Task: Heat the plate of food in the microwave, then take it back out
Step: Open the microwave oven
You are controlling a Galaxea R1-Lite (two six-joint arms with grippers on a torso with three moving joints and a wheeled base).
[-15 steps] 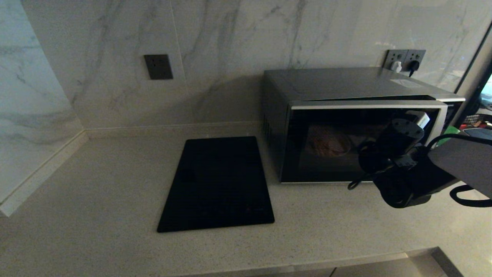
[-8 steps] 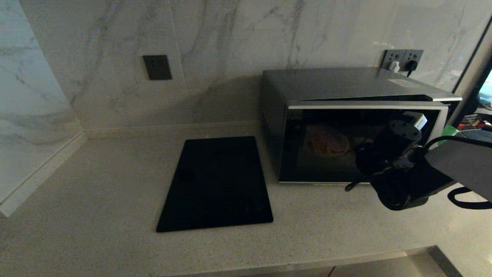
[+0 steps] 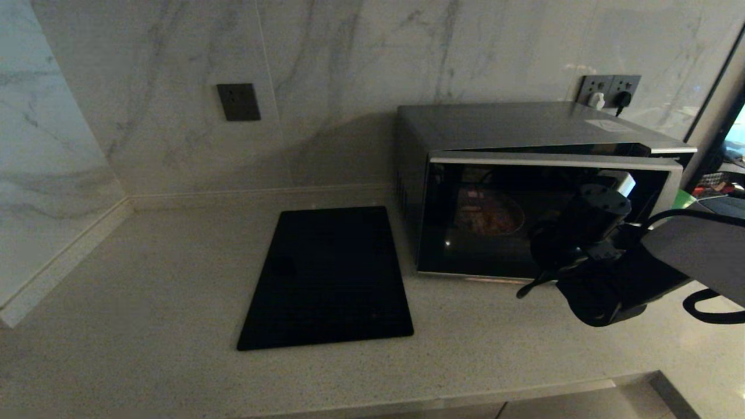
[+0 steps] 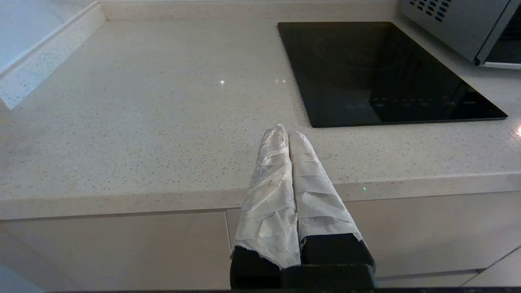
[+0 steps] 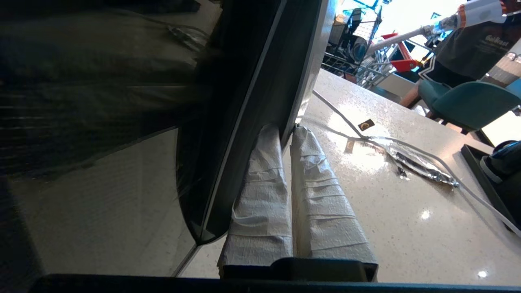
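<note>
Door-opening step: right gripper (image 5: 287, 132) jaws shut at the free edge of the microwave (image 3: 524, 174) door, ajar; next, swing it wide to reach the plate of food (image 3: 488, 212).

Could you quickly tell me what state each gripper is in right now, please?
Left gripper: shut, holding nothing, parked over the counter edge.
Right gripper: jaws shut at the free edge of the microwave door; grip cannot be told.
</note>
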